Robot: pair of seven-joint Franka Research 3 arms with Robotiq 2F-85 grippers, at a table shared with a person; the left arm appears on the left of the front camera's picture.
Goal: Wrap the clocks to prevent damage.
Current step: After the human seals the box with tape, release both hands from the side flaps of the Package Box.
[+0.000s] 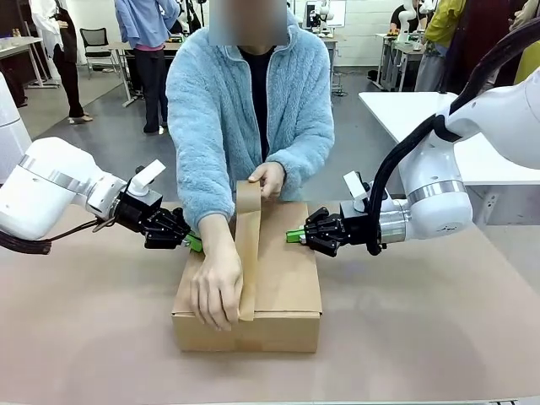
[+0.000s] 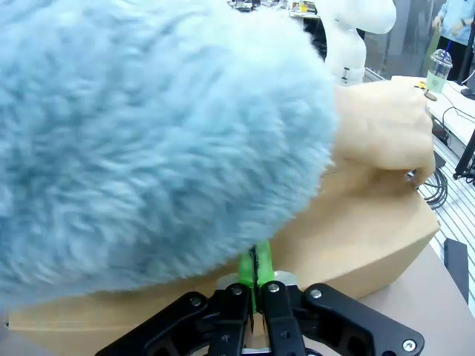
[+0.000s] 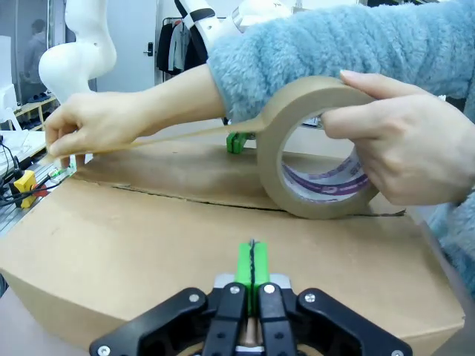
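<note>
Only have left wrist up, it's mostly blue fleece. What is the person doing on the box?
Observer: Taping it. One hand presses a strip of brown tape down over the near edge of the cardboard box.
Operator: Where's the roll?
Observer: In the person's other hand, the tape roll held upright above the box top, strip pulled out along the seam.
Operator: Right gripper doing anything?
Observer: The right gripper is shut, its tip at the box's right side, holding nothing.
Operator: And mine?
Observer: The left gripper is also shut, at the box's left side behind the person's forearm.
</note>
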